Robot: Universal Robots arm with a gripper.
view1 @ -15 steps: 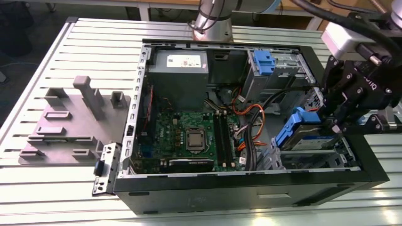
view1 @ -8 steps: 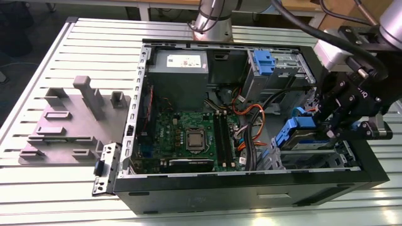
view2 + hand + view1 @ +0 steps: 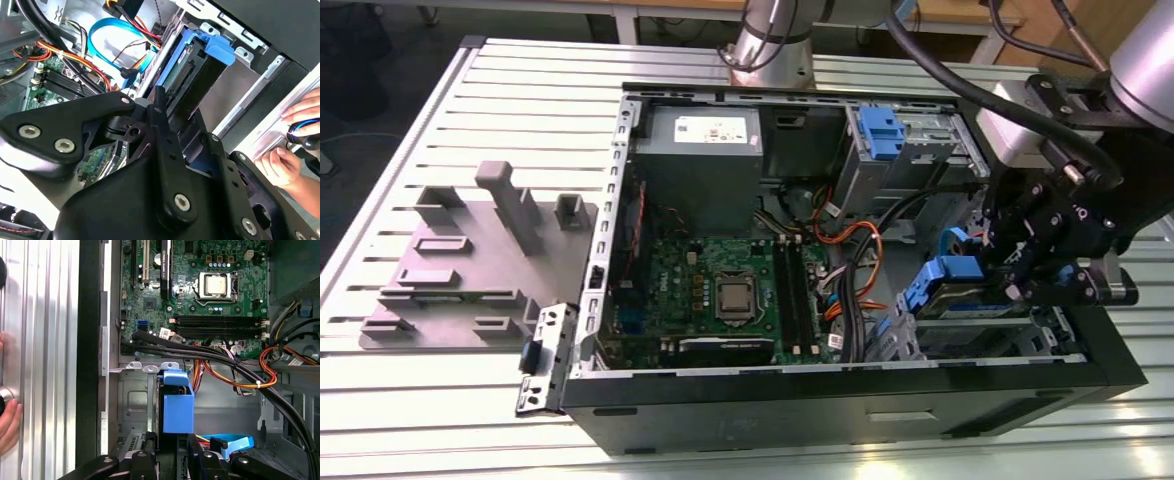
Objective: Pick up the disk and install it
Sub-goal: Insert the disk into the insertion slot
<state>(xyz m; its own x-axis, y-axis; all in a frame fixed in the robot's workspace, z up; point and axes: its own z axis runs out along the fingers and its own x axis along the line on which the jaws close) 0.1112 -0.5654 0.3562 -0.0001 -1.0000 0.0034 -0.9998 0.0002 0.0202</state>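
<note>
I'm watching the gripper clamping the disk between its fingers inside the case's drive bay. The disk is standing on edge, its long axis and blue tab pointing toward the motherboard.

slatted metal table in bright light, dark floor beyond

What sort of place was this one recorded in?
Probably a robotics lab workbench: an open computer case lies on a slatted metal table beside a grey fixture plate, a person's hand nearby.
</note>
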